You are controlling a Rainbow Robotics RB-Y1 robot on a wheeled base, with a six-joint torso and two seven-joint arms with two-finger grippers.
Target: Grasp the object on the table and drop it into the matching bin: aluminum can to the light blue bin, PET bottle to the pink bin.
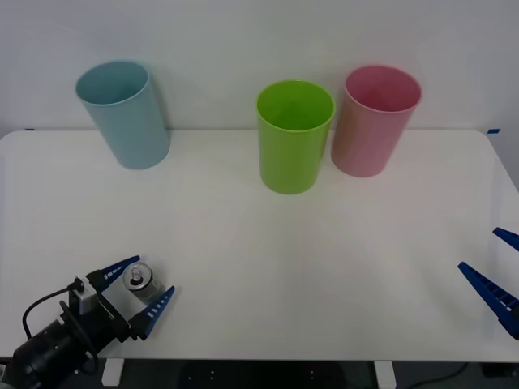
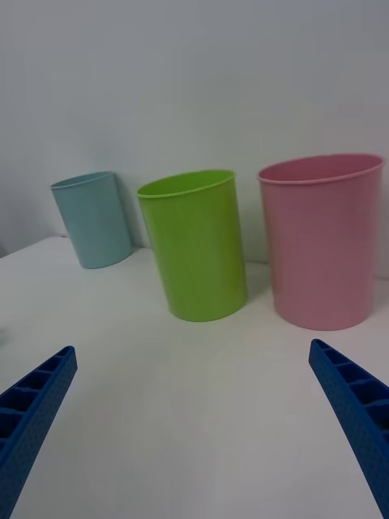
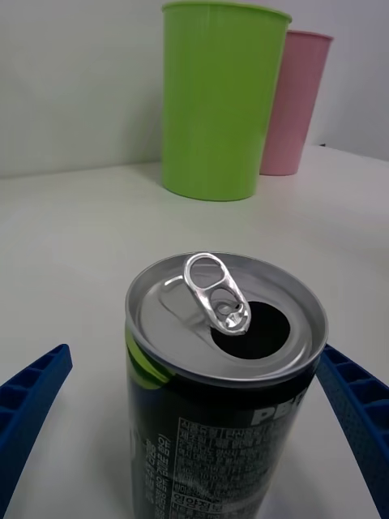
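Can (image 1: pixel 139 281) upright at about seven o'clock on the white tabletop (image 1: pixel 259 267), pull-tab top open, sitting right between the spread blue fingers of the left hand (image 1: pixel 141 286). Good straddle; now it should close squarely on the can's sides, below the rim, firm without denting, then lift straight up. Target is the light blue bin (image 1: pixel 123 113) at eleven o'clock, not the lime green bin (image 1: pixel 293 135) at twelve or the pink bin (image 1: pixel 375 119) at one. Right hand (image 1: pixel 496 275) waits, fingers spread, at four o'clock.
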